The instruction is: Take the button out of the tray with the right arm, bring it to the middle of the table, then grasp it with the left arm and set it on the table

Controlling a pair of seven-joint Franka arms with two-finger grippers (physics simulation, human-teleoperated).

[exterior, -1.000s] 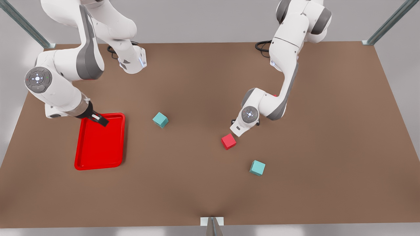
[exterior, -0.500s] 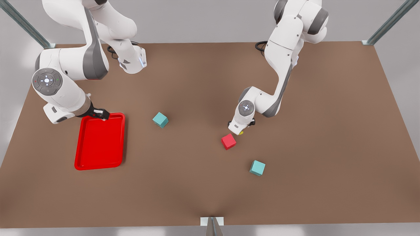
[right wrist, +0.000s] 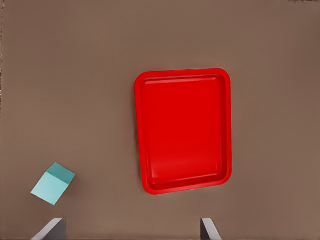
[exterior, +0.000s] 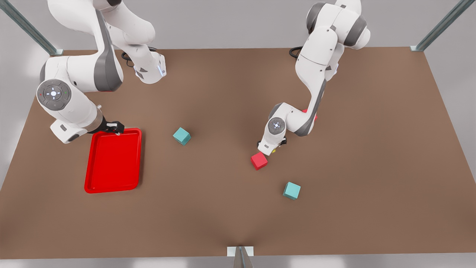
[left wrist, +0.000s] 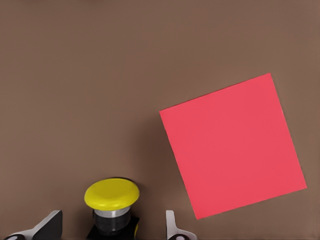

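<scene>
Left pincer (left wrist: 110, 227) lower, seemingly around button (left wrist: 112, 194).

Right end effector (exterior: 118, 128) at tray (exterior: 111, 178) rim; button (exterior: 273, 150) beside red cube (exterior: 259, 160)

Even, bright light; soft shadows; no glare.

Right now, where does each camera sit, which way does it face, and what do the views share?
Front view: high above the table, angled down; both arms, tray, four cubes.
Left wrist view: on the arm at the front view's right, facing down at the button between the open left gripper fingertips, beside the red cube.
Right wrist view: facing down at tray and teal cube; open right gripper fingertips.
Shared: front and right wrist both show the tray.
</scene>
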